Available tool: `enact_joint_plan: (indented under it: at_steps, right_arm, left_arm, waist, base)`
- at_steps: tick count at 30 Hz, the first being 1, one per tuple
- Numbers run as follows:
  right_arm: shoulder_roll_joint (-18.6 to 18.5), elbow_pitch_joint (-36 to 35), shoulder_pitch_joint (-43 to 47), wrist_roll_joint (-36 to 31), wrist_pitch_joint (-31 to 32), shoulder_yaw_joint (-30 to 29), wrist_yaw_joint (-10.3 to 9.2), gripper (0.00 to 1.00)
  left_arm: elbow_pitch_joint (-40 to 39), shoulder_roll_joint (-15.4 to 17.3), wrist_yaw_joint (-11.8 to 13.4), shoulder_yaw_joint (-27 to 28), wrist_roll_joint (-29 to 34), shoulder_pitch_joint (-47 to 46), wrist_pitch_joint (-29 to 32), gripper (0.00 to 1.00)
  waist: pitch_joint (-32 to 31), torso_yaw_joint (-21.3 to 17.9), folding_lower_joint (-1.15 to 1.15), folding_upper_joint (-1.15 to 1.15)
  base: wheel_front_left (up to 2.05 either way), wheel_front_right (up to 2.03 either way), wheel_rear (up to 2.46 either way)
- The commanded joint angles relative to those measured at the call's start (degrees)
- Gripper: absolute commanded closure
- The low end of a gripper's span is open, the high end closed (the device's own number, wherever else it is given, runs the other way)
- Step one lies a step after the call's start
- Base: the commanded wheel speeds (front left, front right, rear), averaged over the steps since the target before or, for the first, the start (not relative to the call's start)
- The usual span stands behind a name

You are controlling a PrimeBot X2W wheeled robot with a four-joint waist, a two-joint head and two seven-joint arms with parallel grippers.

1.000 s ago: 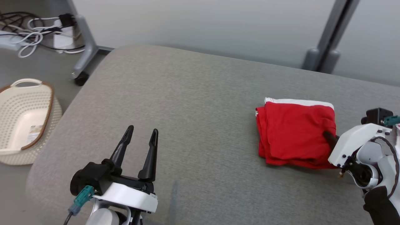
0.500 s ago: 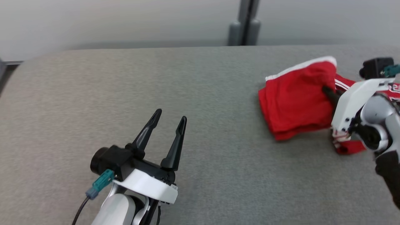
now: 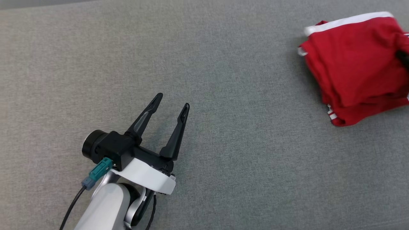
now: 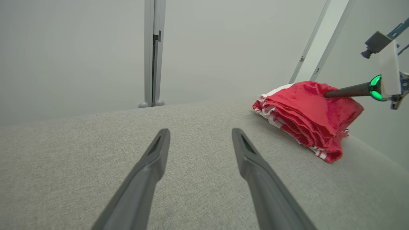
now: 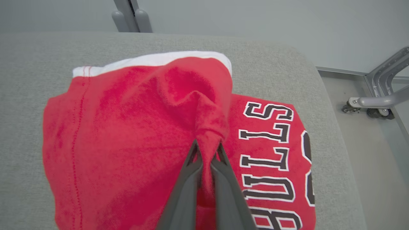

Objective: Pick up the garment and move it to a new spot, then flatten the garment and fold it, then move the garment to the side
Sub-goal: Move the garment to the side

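The garment is a red folded jersey with white trim, lying at the far right of the grey cushioned surface. In the right wrist view my right gripper is shut on a pinched ridge of the garment, whose white-and-black lettering shows on a lower layer. The left wrist view shows that gripper's dark fingers reaching into the garment from the right. My left gripper hovers open over bare cushion at the lower left, well apart from the cloth, its fingers with nothing between them.
The cushion's right end drops off just past the garment, with a grey wheeled frame leg on the floor beyond. A grey post stands behind the cushion against a pale wall. Wide bare cushion lies between the two grippers.
The head camera has swung right and tipped down, so the basket and cables have left view. My right gripper has pulled up the garment's top layer, uncovering a lower layer.
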Motion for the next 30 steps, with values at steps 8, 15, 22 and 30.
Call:
enact_joint_plan:
  at_steps: [8, 15, 22, 30]
  right_arm:
    - [-1.12, 7.11, 0.76, -0.72, -2.07, -1.63, 0.02, 0.78]
    - [1.21, 15.12, -0.37, -5.18, -9.99, -3.60, 0.02, 0.00]
    - [3.76, 17.63, 0.50, -7.49, -20.88, -8.16, 0.03, 0.00]
    - [4.15, 2.87, 9.10, -6.36, -26.80, -9.96, 0.02, 0.00]
  left_arm:
    - [-0.68, 1.36, 0.44, 0.42, -0.15, -1.44, 0.81, 0.00]
    - [0.17, 1.09, 0.70, 0.28, -0.76, -1.48, 0.16, 0.00]
    - [1.98, 0.47, 1.62, 1.09, -2.06, 0.69, -2.05, 0.00]
    - [2.18, 2.11, 3.69, 4.54, -3.87, 4.13, -3.45, 0.00]
  waist:
    - [1.77, -0.83, 0.00, 0.00]
    - [-0.24, 0.09, 0.00, 0.00]
    - [-5.85, 1.01, 0.00, 0.00]
    - [-14.11, 1.77, 0.00, 0.00]
  base:
    - [0.00, 0.00, 0.00]
    - [0.00, 0.00, 0.00]
    - [0.00, 0.00, 0.00]
    - [0.00, 0.00, 0.00]
